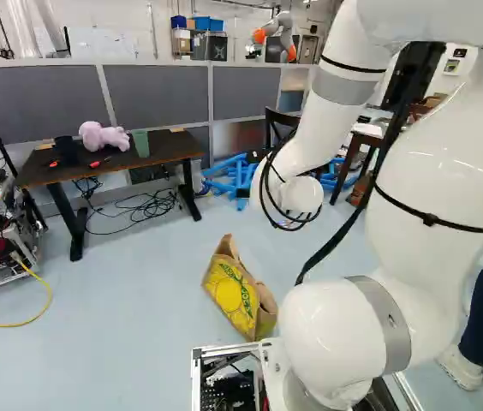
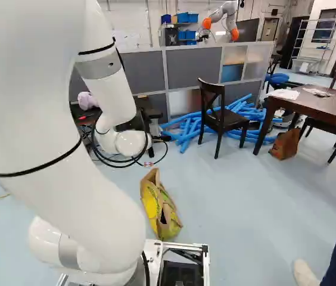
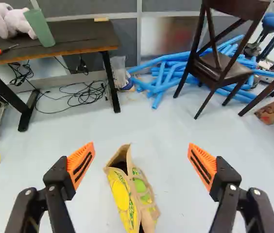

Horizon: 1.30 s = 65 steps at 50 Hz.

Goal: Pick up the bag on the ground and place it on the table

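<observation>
The yellow-and-brown bag (image 3: 132,194) sits on the pale floor (image 2: 239,208), its mouth gaping, just off the front edge of the robot's base (image 2: 186,245). The gripper (image 3: 141,145) has its fingers spread wide, with the bag in view between and beyond them, touching neither. Farther out, the wooden-topped bench (image 1: 169,147) carries a pink plush toy (image 1: 104,136) by its back edge, a red-handled tool (image 1: 98,163) near its front edge and a green cup (image 1: 141,143) toward the end nearer the blue tubes (image 2: 189,127). A dark chair (image 2: 223,116) stands by those tubes.
</observation>
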{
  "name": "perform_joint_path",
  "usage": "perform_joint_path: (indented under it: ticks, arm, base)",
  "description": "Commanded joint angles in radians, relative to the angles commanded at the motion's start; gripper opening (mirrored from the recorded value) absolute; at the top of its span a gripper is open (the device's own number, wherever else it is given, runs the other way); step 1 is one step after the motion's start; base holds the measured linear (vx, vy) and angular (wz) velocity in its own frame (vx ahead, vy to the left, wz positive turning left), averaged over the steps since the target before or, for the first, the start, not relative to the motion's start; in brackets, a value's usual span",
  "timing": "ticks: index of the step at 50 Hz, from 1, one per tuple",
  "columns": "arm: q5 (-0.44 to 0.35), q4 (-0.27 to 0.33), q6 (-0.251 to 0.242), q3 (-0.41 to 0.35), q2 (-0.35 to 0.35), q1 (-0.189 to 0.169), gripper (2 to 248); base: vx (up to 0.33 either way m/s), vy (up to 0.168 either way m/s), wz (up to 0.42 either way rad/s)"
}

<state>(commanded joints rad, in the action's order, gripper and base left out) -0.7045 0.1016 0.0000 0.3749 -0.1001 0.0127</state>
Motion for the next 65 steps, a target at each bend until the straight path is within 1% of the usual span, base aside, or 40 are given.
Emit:
perform_joint_path:
  ticks: [15,29,42,65]
  arm:
    - [0.063,0.034,0.0,0.092,-0.121,0.02,247]
    - [0.129,0.053,0.0,0.175,-0.225,0.039,247]
    - [0.192,0.057,0.0,0.244,-0.31,0.052,247]
    - [0.305,0.057,0.0,0.343,-0.438,0.057,247]
  base:
    - [0.0,0.0,0.0]
    - [0.0,0.0,0.0]
    - [0.0,0.0,0.0]
    - [0.0,0.0,0.0]
